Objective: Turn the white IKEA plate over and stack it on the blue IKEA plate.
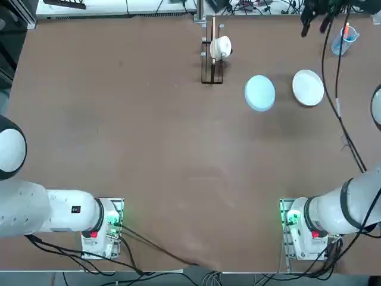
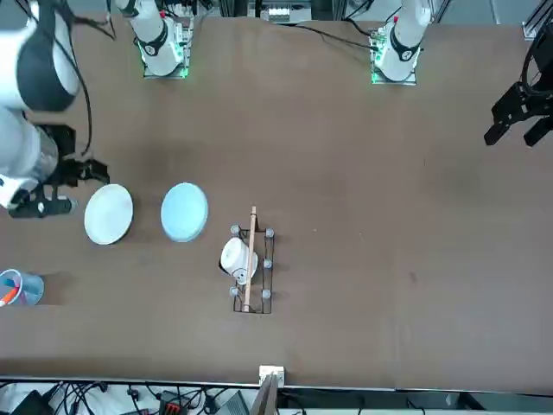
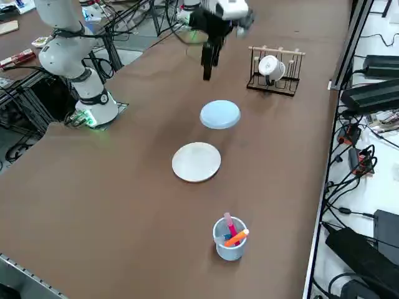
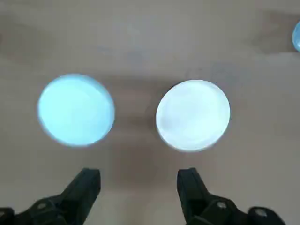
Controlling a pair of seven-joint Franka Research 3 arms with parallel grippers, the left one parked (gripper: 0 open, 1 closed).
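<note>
The white IKEA plate (image 1: 308, 87) lies flat on the brown table at the far right, also seen in the front view (image 2: 109, 213) and the side view (image 3: 196, 161). The blue IKEA plate (image 1: 260, 92) lies flat just beside it, a small gap between them (image 2: 184, 210) (image 3: 219, 114). My right gripper (image 1: 314, 28) hangs open well above the table and holds nothing (image 2: 67, 188) (image 3: 210, 67). In the wrist view, the white plate (image 4: 192, 115) and the blue plate (image 4: 76, 109) both lie beyond my gripper (image 4: 139, 177), apart from it.
A wooden rack holding a small white cup (image 1: 213, 55) stands at the far edge, left of the blue plate (image 3: 273, 67). A translucent blue cup with orange and pink items (image 1: 344, 40) stands in the far right corner (image 3: 230, 238). A black cable (image 1: 339, 113) hangs along my arm.
</note>
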